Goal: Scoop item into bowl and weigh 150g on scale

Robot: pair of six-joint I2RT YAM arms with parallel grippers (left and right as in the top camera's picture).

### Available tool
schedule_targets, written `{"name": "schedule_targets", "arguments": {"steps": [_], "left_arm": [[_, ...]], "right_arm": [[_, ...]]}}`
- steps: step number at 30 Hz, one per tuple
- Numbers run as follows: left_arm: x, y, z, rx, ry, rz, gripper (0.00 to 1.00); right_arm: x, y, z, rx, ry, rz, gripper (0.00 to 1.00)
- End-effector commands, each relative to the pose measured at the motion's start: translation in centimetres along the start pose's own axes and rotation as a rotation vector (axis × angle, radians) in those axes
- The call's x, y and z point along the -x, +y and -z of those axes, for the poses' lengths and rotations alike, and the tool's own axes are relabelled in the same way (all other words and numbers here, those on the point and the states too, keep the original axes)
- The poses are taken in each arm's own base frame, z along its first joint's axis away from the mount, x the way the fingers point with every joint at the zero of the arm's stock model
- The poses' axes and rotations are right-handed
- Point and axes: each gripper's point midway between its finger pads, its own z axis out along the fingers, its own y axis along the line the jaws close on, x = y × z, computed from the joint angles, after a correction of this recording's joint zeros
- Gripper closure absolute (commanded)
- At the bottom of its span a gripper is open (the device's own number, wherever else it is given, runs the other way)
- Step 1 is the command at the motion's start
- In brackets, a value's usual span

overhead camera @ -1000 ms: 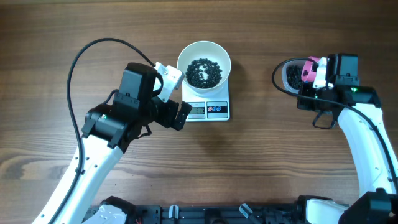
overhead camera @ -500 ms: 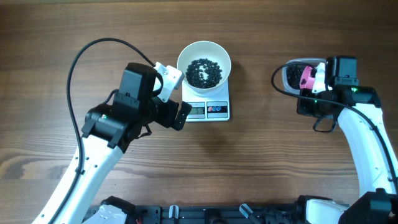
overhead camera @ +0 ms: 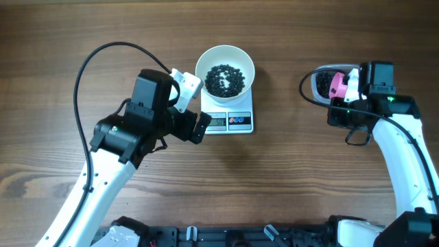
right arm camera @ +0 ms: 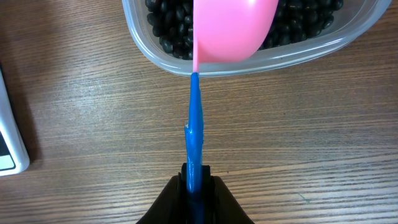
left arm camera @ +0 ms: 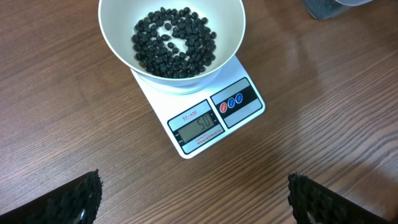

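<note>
Right now my right gripper is pinched tight on the thin blue handle of a pink scoop, with the handle running straight out from between my fingers. The scoop's cup sits over the near edge of a clear plastic tub, which holds a dark heap of beans; I cannot tell whether the cup touches them. My left gripper is spread as wide as it goes and has hold of nothing. Its two ribbed black fingertips hang over the wooden table, just in front of the scale. On that scale stands the white bowl, upright, with a loose layer of beans across its bottom. The grey display on the scale's front edge is lit and faces my left wrist, and the tub lies well off to the right of it.
</note>
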Motion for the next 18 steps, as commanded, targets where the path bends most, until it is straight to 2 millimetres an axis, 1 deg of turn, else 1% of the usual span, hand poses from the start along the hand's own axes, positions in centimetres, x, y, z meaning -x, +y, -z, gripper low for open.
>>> {"name": "schedule_targets", "arguments": {"steps": [1,8,11,18], "left_arm": [[0.8,-0.4,0.4,-0.017,-0.020,-0.001,0.00],[0.8,-0.4,0.4,-0.018,-0.020,-0.001,0.00],[0.8,-0.4,0.4,-0.017,-0.020,-0.001,0.00],[0.8,-0.4,0.4,-0.017,-0.020,-0.001,0.00]], "right_arm": [[0.8,-0.2,0.8,-0.011,-0.036,-0.001,0.86],[1.0,-0.2,0.8,-0.010,-0.045,-0.018,0.86],[1.6,-0.1,1.1,-0.007,-0.073,-0.031,0.86],[3.1,0.0,2.3,0.003,-0.161,-0.048,0.86]]}}
